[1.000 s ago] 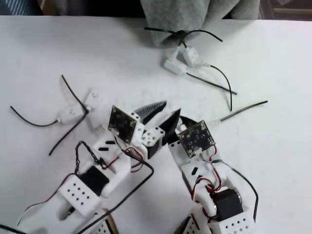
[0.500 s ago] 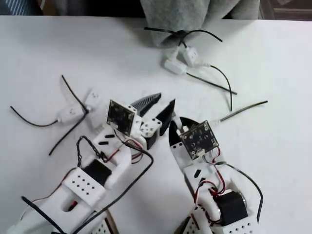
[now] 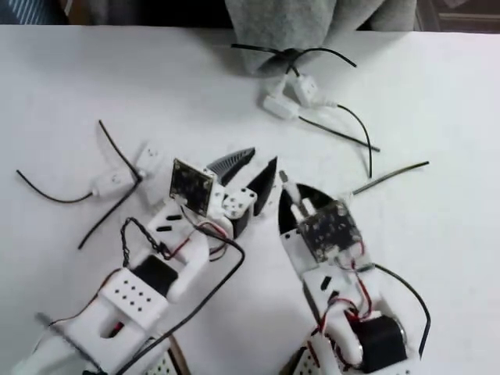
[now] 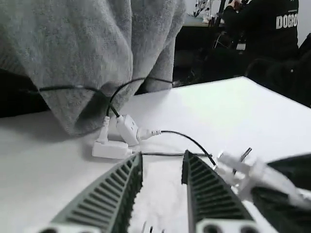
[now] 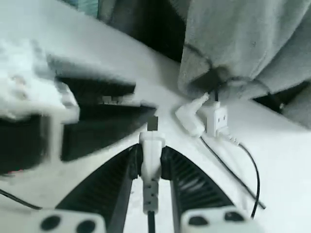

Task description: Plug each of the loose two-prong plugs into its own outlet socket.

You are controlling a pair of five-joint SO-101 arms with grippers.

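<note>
Near the middle of the tabletop [image 3: 70, 70], on the arms' side of the grey cloth [image 3: 305, 27], the two end effectors now stand apart, where a second ago we saw them closer together. The right end effector [image 3: 291, 205] has drawn back from the cloth, and the left end effector [image 3: 251, 166] has shifted slightly toward it. The right end effector [image 5: 149, 154] is clamped on a held plug [image 5: 151, 145], white, with its two prongs pointing toward the cloth and its cable running back between the fingers. The left end effector [image 4: 160, 162] has its fingers spread with nothing between them, just beside the held plug [image 4: 238, 167].

Right at the cloth's edge we find a second plug [image 3: 280, 108] and a socket block [image 3: 306, 90] just beside each other, their black cables leading over the cloth's edge and away from it. Well to the left of the cloth in the high view, a third plug [image 3: 109, 183] lies on its black cable near a white socket [image 3: 150, 158]. A loose cable [image 3: 391, 176] lies below and to the right of the cloth, just past the right end effector.
</note>
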